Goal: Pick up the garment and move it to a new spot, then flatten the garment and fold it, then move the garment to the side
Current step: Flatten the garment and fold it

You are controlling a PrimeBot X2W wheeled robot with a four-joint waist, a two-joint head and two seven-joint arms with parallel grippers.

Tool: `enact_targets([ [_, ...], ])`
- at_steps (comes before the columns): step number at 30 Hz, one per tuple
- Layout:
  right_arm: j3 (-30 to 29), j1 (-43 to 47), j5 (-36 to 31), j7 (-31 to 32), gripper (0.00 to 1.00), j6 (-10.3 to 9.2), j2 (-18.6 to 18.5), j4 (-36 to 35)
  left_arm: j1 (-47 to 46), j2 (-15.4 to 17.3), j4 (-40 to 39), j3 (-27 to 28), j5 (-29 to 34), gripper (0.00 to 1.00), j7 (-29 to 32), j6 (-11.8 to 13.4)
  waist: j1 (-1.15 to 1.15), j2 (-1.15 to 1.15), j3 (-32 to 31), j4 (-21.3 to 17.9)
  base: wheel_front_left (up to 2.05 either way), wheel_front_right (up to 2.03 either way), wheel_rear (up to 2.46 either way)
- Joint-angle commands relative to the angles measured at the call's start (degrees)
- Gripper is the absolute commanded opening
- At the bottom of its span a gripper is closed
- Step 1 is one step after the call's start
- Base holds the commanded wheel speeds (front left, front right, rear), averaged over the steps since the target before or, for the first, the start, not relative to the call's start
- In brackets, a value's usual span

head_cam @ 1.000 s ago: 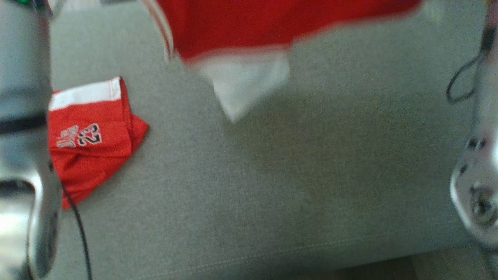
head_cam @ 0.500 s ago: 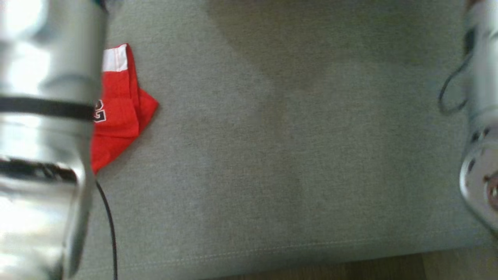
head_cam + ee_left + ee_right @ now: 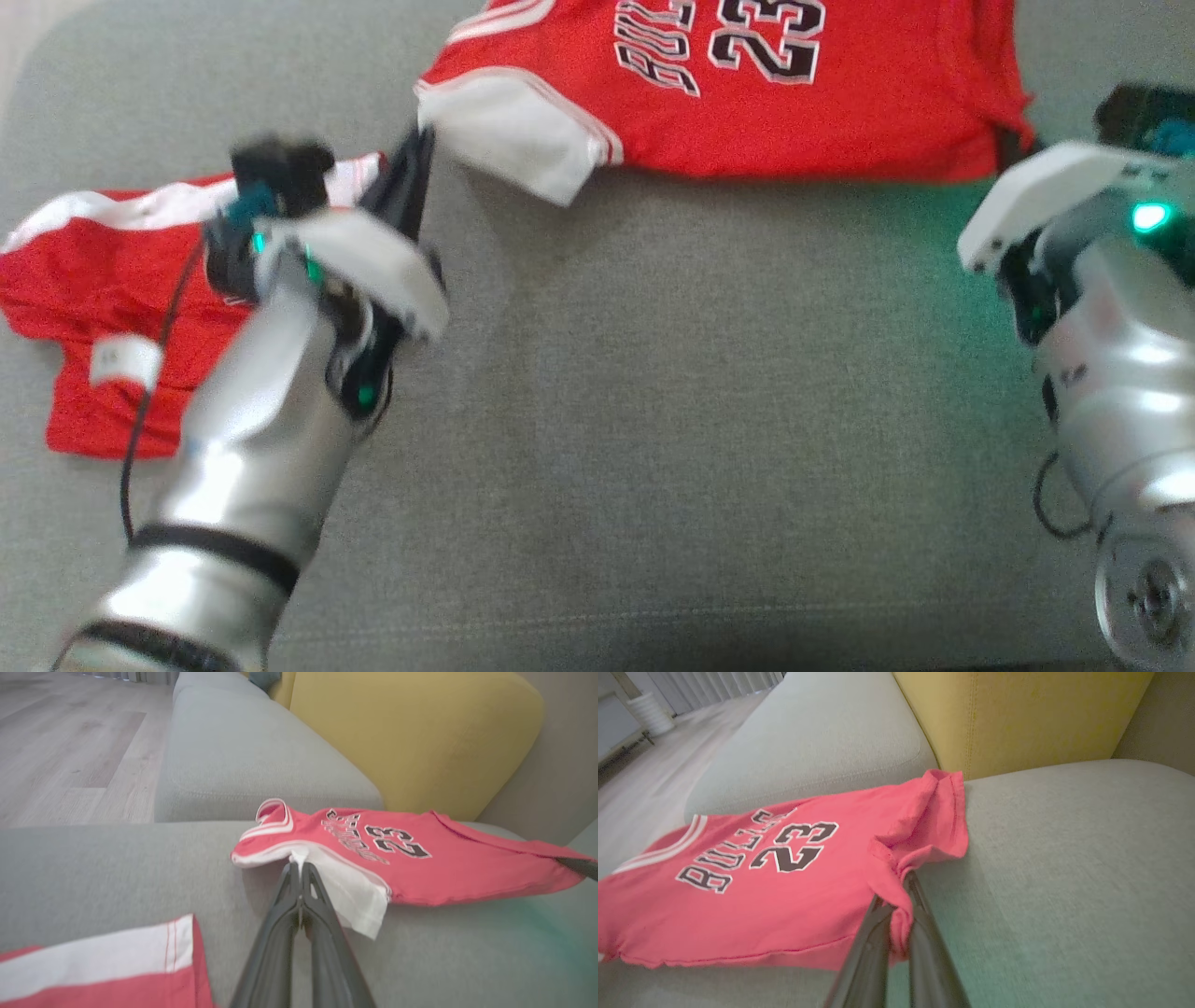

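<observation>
Fingers (image 3: 322, 919) of our left gripper (image 3: 299, 865) and right gripper (image 3: 904, 882) clenched the red cloth jersey (image 3: 794, 126) taut over the grey fabric sofa seat (image 3: 709, 392); we judged flattening it came next.

Grey sofa seat (image 3: 700, 420), red jersey (image 3: 840, 121) at back, red shorts (image 3: 84, 280) at left

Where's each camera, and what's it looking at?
Head view: on the head, looking down at sofa seat, jersey, shorts; left forearm and right forearm show.
Left wrist view: on that wrist, looks along the left gripper pinching the jersey's white sleeve.
Right wrist view: on that wrist, looks along the right gripper pinching the jersey's red edge.
Both wrist views share the jersey and yellow cushion.
</observation>
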Motion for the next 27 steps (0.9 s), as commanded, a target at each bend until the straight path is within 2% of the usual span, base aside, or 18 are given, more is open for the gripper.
enact_targets([
  [1, 2.14, 0.34, -0.26, 0.54, 0.00, -0.04, -0.22, -1.25, -0.01, 3.01, -2.50, 0.15, -0.76, 0.00, -0.61, 0.01, 0.00, 0.00, -2.03, 0.83, 0.00, 0.00, 0.00],
  [9, 8.87, 5.51, 1.52, 4.05, 0.00, -0.04, -3.38, -0.98, 9.80, 7.70, -8.06, -5.73, -4.76, 0.00, 0.95, 0.01, 0.00, 0.00, -5.89, 1.77, 0.00, 0.00, 0.00],
  [16, 15.58, 10.11, 3.57, 7.88, 0.00, -0.04, -6.35, -1.07, 16.98, 12.47, -15.53, -9.30, -8.35, 0.00, 4.79, 0.01, 0.00, 0.00, -9.47, 2.52, 0.00, 0.00, 0.00],
  [27, 27.02, 17.87, 11.87, 17.82, 0.00, -0.04, -11.33, -6.56, 29.32, 23.32, -34.33, -15.09, -16.40, 0.00, 15.14, 0.00, 0.00, 0.00, -14.19, 3.32, 0.00, 0.00, 0.00],
])
